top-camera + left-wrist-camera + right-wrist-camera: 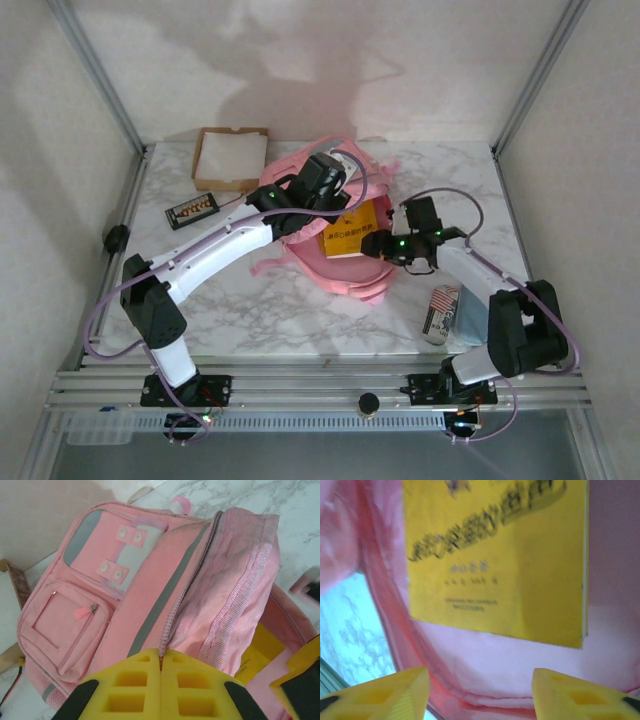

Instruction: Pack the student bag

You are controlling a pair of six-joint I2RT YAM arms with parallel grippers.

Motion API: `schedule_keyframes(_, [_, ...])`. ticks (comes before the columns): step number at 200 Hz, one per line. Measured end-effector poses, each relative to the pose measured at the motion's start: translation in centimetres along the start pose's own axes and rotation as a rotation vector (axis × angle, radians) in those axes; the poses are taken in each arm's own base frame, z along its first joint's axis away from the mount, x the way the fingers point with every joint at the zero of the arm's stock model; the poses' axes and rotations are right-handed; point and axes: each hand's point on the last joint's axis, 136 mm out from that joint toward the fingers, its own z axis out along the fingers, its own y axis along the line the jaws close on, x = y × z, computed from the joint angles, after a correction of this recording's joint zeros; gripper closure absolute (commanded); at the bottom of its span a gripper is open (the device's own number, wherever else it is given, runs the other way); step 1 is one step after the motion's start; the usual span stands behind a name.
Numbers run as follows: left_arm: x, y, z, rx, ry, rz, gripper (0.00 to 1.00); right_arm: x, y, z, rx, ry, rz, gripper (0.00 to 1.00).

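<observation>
Where the marble table (270,310) is viewed from above, the student bag (345,275) is recorded at its centre, with its opening turned toward the right arm.

Left arm: raised from its base at the near left corner, bent at the elbow, and stretched diagonally up and to the right across the table to the bag's top.

Left hand (161,656): closed narrow, with the zip edge of the bag's flap pinched between its yellow fingers (135,690). The flap is held lifted off the bag's body, so that the main compartment is left gaping.

Right arm: folded at the near right corner, with the forearm directed up and to the left toward the bag's mouth.

Right hand (480,700): held with jaws apart and nothing between them. It is pointed into the opening, facing a yellow book (520,580) that lies inside on the pink lining.

Other items: a cardboard box (232,158) is noted at the far left of the table, with a small dark tray (192,210) near it. A can (440,313) is noted near the right arm's base, apart from the bag.
</observation>
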Motion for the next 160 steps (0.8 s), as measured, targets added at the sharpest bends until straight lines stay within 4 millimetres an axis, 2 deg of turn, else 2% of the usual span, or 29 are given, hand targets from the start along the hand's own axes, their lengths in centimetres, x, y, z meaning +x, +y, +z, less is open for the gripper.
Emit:
schedule_keyframes(21, [0.0,-0.1,0.0,0.011,0.001,-0.011,1.00,-0.2,-0.8,1.5,0.019,0.016,0.022,0.60])
schedule_keyframes(48, [0.1,-0.3,0.1,0.031,0.004,-0.035,1.00,-2.6,-1.2,2.9,0.044,-0.017,0.008,0.64])
schedule_keyframes(82, [0.1,-0.9,0.0,0.066,0.006,-0.085,1.00,-6.7,0.2,2.5,0.023,-0.141,-0.049,0.65])
schedule_keyframes(108, [-0.4,-1.4,0.2,0.092,-0.007,-0.161,1.00,-7.4,-0.5,2.1,0.015,-0.161,-0.055,0.62])
schedule_keyframes(129, [-0.1,-2.4,1.3,0.123,0.006,-0.234,1.00,-6.9,-3.0,-0.6,0.042,-0.199,-0.010,0.61])
schedule_keyframes(146, [0.8,-4.0,3.2,0.157,0.039,-0.286,1.00,-7.0,-6.0,-5.2,0.116,-0.285,0.061,0.59])
schedule_keyframes(160, [1.8,-5.8,5.1,0.189,0.079,-0.320,1.00,-7.4,-7.0,-8.6,0.171,-0.360,0.089,0.58])
